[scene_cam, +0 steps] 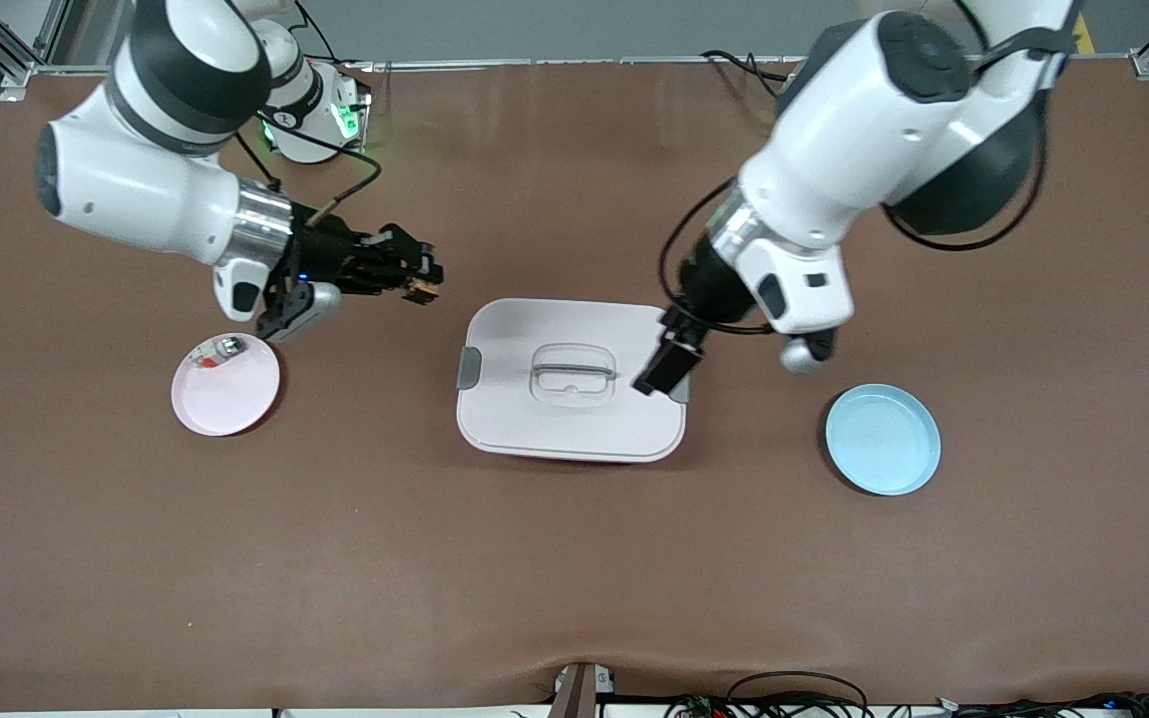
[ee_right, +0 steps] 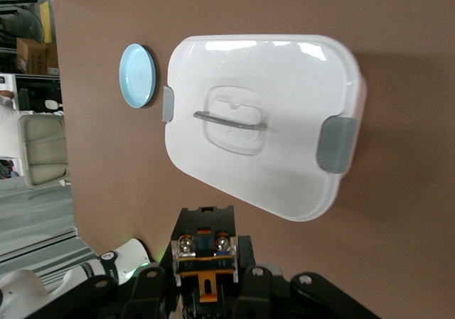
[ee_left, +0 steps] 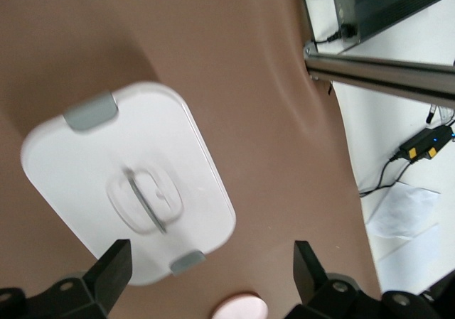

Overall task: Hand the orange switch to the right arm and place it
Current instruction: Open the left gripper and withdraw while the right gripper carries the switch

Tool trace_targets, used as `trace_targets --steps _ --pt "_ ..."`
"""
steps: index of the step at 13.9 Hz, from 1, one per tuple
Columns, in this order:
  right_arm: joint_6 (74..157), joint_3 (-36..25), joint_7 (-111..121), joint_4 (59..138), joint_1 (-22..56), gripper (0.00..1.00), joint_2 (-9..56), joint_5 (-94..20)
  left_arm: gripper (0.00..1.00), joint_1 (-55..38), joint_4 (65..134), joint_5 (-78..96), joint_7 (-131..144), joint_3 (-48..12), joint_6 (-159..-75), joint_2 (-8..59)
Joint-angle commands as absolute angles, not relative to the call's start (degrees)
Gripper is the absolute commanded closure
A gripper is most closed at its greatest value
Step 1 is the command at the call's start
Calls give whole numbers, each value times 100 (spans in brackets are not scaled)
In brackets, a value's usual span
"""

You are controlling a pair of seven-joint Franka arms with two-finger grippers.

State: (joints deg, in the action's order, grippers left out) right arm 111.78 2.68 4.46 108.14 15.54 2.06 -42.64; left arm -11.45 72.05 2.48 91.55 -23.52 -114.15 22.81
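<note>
Now the right gripper [scene_cam: 422,280] holds the orange switch [scene_cam: 424,290] – its jaws are closed on it.

Nearest to the front camera lie the blue plate [scene_cam: 883,439] and the pink plate [scene_cam: 224,384], which carries a small silvery piece [scene_cam: 226,346]. Between them sits the white lidded box [scene_cam: 571,380]. The left gripper [scene_cam: 669,361] hangs over the edge of this box at the left arm's end, jaws wide apart with nothing between them – the box lid lies under them. The right gripper is over the bare table [scene_cam: 574,558], beside the box toward the right arm's end; the switch sits between its fingertips.
</note>
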Motion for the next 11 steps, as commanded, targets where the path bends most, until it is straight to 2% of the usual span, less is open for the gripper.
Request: trace_targets --steps 1,5,11 --pt "10882 343 990 10521 1301 100 246 -3362 0 -775 7321 -217 8099 -2364 -10743 2066" --pt "10601 343 2606 10415 941 100 290 -1997 0 -247 7330 -1010 6430 -2364 -9785 1916" --pt "10512 343 4822 10415 501 100 492 -249 0 395 7339 -1011 4318 -2364 -9519 1706"
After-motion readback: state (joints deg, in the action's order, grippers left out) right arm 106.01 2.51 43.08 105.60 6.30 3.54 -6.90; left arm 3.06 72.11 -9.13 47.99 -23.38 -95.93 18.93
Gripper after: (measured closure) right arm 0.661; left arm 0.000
